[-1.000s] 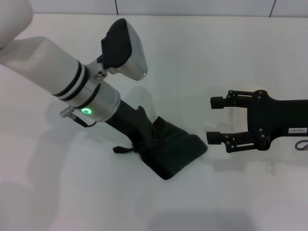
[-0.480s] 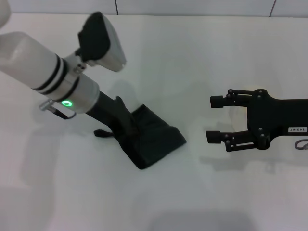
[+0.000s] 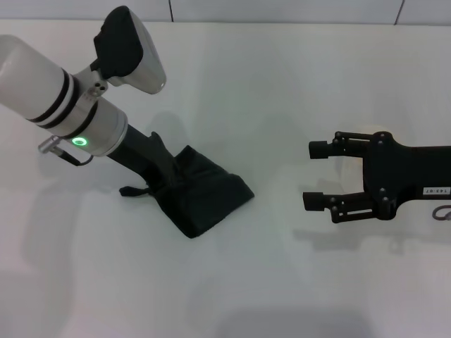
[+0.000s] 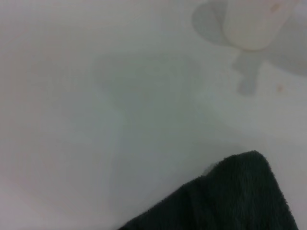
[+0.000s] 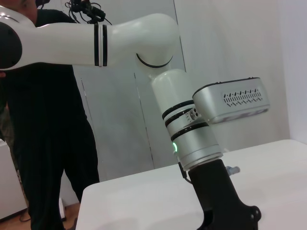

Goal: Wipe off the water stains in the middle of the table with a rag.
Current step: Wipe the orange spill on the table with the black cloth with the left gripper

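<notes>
Here your left pincer (image 3: 176, 189) pins the rag (image 3: 208, 201), soft and limp, onto the tabletop (image 3: 282, 84); grip unseen. Right pincer (image 3: 315, 174) idles, released.

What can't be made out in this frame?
- Water stains: none visible in any view; whether the rag covers them can't be told.
- Left gripper: fingers buried in the rag in the head view; absent from its wrist view.
- Right gripper: open, parked at the table's right; arm cut off by the edge.
</notes>
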`<act>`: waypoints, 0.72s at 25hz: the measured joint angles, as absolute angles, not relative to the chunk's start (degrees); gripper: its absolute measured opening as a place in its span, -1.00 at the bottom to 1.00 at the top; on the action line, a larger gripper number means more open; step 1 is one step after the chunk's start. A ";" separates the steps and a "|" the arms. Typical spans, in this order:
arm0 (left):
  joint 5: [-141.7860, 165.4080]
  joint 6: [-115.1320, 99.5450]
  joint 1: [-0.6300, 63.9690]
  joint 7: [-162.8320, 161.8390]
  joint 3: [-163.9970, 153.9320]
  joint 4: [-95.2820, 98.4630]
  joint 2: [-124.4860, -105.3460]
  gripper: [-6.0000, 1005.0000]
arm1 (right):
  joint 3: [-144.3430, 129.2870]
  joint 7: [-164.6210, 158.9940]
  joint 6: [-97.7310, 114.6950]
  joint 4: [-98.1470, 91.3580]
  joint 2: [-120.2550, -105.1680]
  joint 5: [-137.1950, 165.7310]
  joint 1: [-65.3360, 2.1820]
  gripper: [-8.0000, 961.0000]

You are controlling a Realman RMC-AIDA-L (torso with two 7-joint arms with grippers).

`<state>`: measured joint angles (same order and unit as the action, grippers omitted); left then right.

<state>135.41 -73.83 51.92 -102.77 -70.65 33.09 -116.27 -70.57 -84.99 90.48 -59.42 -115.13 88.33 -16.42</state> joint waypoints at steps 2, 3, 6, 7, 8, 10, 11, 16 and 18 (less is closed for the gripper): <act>135.93 -73.85 51.76 -103.44 -70.62 33.08 -115.84 -0.91 | -70.57 -84.99 90.50 -59.42 -115.14 88.32 -16.42 0.75; 135.93 -73.87 51.60 -103.60 -70.58 33.08 -115.63 -0.91 | -70.55 -84.99 90.52 -59.42 -115.13 88.32 -16.42 0.75; 135.95 -73.92 51.15 -103.82 -69.95 33.07 -115.08 -0.91 | -70.46 -84.99 90.53 -59.42 -115.14 88.32 -16.43 0.75; 135.95 -73.94 50.89 -103.85 -69.48 33.08 -114.87 -0.91 | -70.45 -84.99 90.53 -59.42 -115.14 88.33 -16.43 0.75; 135.95 -74.00 50.57 -103.86 -68.89 33.32 -114.72 -0.91 | -70.41 -84.99 90.54 -59.42 -115.13 88.33 -16.43 0.75; 135.99 -74.21 49.74 -103.86 -67.95 34.46 -114.58 -0.91 | -70.29 -84.99 90.56 -59.42 -115.14 88.32 -16.44 0.75; 136.05 -74.33 49.33 -103.87 -67.66 35.12 -114.57 -0.91 | -70.28 -84.99 90.56 -59.41 -115.13 88.32 -16.44 0.75; 136.29 -74.68 47.75 -104.02 -67.35 37.41 -114.53 -0.88 | -70.31 -84.99 90.48 -59.42 -115.14 88.32 -16.44 0.75; 136.32 -74.87 47.66 -104.07 -67.35 37.48 -114.53 -0.87 | -70.37 -84.99 90.47 -59.42 -115.14 88.32 -16.44 0.75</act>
